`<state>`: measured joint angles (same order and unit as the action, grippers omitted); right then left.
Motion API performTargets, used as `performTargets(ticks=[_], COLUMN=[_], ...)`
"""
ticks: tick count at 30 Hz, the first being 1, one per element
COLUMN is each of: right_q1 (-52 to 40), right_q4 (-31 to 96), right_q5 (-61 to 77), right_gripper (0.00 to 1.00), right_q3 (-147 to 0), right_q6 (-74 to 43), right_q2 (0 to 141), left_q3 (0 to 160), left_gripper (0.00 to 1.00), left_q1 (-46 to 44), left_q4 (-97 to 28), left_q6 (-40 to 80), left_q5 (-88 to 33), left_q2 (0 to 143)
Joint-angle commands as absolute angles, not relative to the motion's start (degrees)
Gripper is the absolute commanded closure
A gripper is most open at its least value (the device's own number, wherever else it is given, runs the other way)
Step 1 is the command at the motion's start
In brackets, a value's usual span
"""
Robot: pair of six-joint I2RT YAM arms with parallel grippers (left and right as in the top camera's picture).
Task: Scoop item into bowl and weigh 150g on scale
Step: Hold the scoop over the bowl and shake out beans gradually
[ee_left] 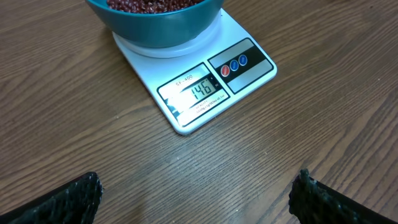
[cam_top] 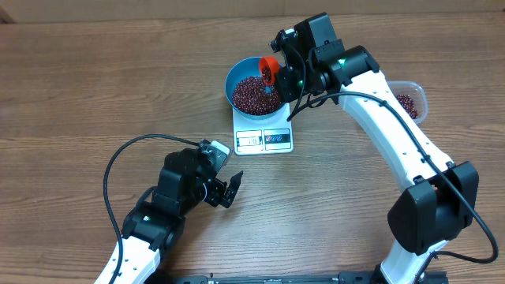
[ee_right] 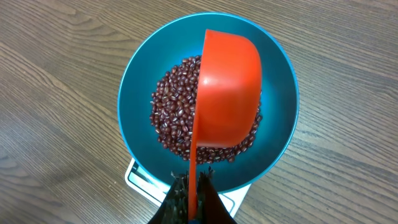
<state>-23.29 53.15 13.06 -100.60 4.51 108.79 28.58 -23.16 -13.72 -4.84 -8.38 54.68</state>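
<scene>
Beans lie heaped in the blue bowl, which sits on the white scale at the far middle of the counter. Directly over them we see the right gripper clenched on the handle of an orange scoop, tipped on its side within the bowl's rim. A clear tub holding more beans stands to the right. Our left gripper is released, near and left of the scale, apart from it, with bare counter between and open wood farther left.
</scene>
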Motion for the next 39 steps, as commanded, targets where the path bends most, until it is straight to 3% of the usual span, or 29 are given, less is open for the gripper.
performTargets(ticks=[1,15,27,39], right_q1=[-23.1,-19.0,-19.0,-22.4], right_q4=[52.8,53.3,53.4,53.5], right_q5=[13.3,24.6,23.9,13.8], right_gripper=[0.96,0.96,0.96,0.96], right_q3=[-102.1,-102.1,-102.1,-102.1], right_q6=[4.9,4.5,4.6,4.8], right_q2=[107.7,107.7,107.7,107.7], left_q3=[28.2,28.2,28.2,28.2], left_gripper=[0.00,0.00,0.00,0.00], left_q1=[-23.3,-23.3,-23.3,-23.3], left_q4=[-13.5,-13.5,-13.5,-13.5], left_q6=[-4.7,-4.7,-4.7,-4.7], left_q5=[-8.8,-8.8,-8.8,-8.8], left_q2=[54.8,54.8,54.8,54.7])
